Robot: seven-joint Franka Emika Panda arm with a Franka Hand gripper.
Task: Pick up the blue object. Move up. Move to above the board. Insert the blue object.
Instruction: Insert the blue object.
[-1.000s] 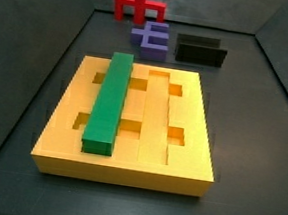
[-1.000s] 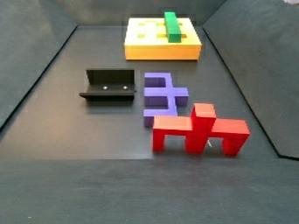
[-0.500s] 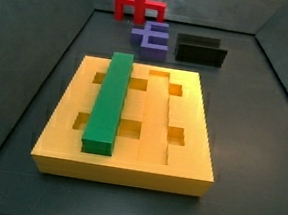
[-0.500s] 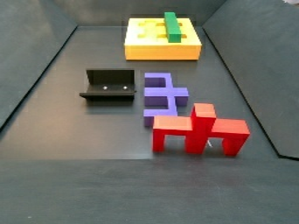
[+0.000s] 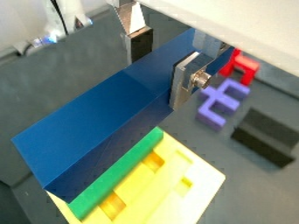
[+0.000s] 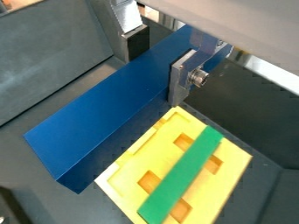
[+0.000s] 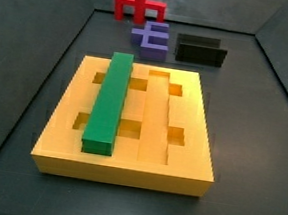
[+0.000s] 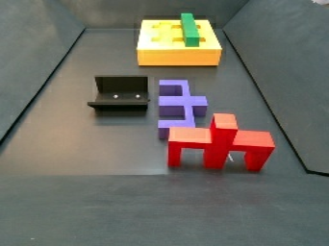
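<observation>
In both wrist views my gripper (image 5: 162, 63) (image 6: 159, 61) is shut on the blue object (image 5: 105, 122) (image 6: 111, 114), a long dark-blue bar held up in the air with its free end over the board (image 5: 193, 179) (image 6: 126, 168). The board is a flat yellow grooved block, also seen in both side views (image 7: 180, 160) (image 8: 161, 53). A green bar (image 7: 110, 100) (image 8: 190, 29) (image 5: 111, 179) (image 6: 181, 175) lies in one of its grooves. Neither the gripper nor the blue object shows in the side views.
A purple E-shaped block (image 7: 153, 37) (image 8: 180, 104) (image 5: 219, 99), a red block (image 7: 138, 6) (image 8: 218, 144) (image 5: 242, 66) and the dark fixture (image 7: 202, 51) (image 8: 119, 94) (image 5: 267, 136) stand on the dark floor beyond the board. Dark walls enclose the floor.
</observation>
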